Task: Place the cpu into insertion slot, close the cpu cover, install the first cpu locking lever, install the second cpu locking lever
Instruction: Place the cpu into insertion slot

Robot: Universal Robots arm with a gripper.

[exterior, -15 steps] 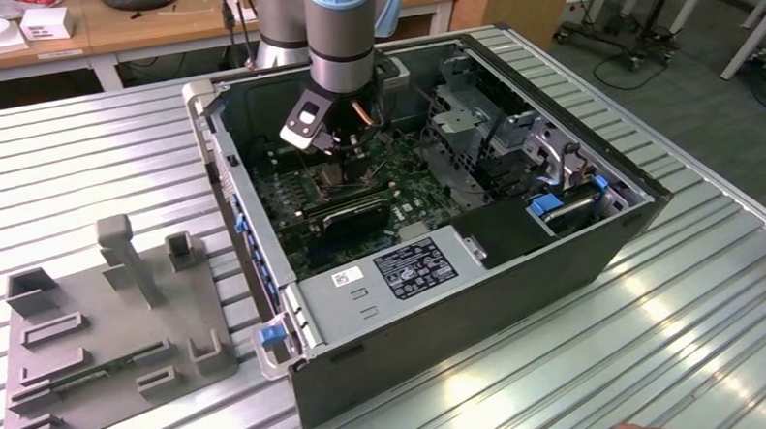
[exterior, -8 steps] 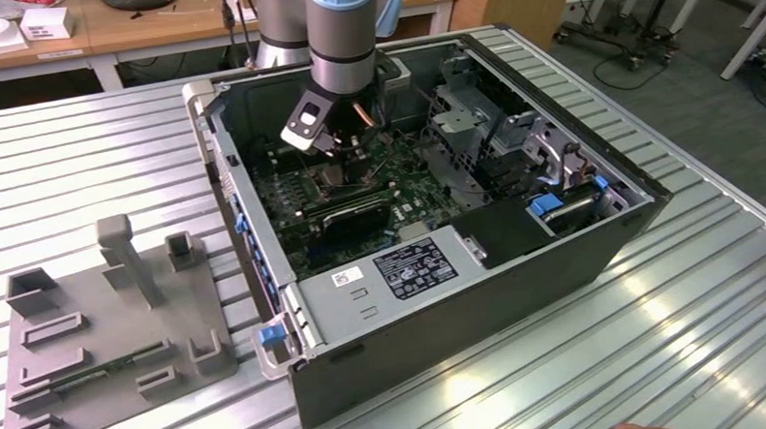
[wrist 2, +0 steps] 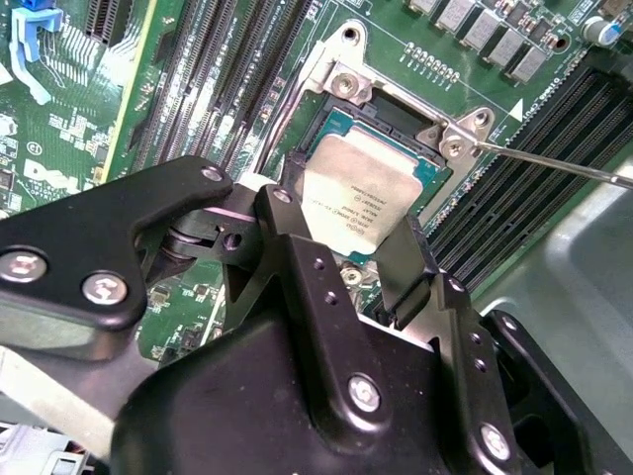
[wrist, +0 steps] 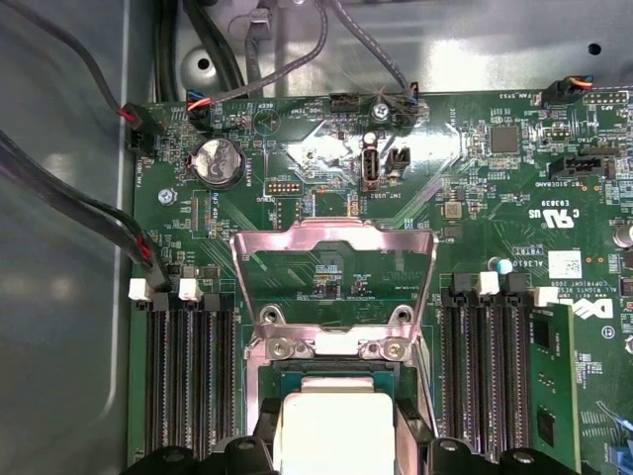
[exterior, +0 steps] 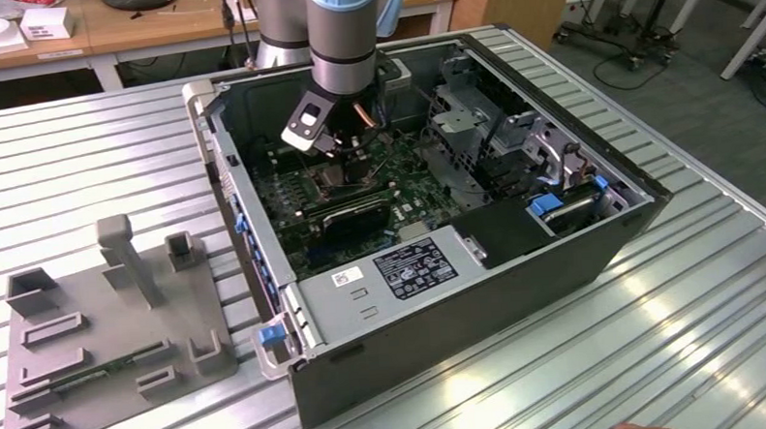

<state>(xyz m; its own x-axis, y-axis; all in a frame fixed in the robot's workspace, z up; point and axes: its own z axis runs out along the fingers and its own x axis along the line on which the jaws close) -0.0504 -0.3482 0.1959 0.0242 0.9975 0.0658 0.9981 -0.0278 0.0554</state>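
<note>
We are gripping the cpu [wrist 2: 361,188] with the gripper [wrist 2: 351,226]. Its two black fingers [wrist 2: 287,233] are pressing on opposite edges of the chip, so it is clamped on the chip. We are holding the chip directly over the insertion slot [wrist 2: 391,114], metal top up. We cannot tell whether it is touching the contacts or hovering just above them.

We are judging the first step as under way and not finished, since the chip is in our grasp. The cpu cover [wrist: 334,237] is standing open, swung away on its hinge at the slot's rim, with the motherboard [wrist: 475,208] showing through its window. One thin locking lever [wrist 2: 554,163] is jutting free beside the slot, unlatched. So the closing of the cover and both lever steps are looking undone.

Room is tight. The slot's metal rim is sitting just beside the fingers on every side. Rows of memory slots [wrist: 188,366] are flanking the socket on both sides, near the fingers' outer faces. The raised cover is bounding the far edge, and the free lever is crossing the space on one side. Farther out, in the exterior view, the computer case [exterior: 490,297] walls are ringing the arm, with the drive cage [exterior: 463,114] near it on the exterior view's right. Above the board the way is open.
</note>
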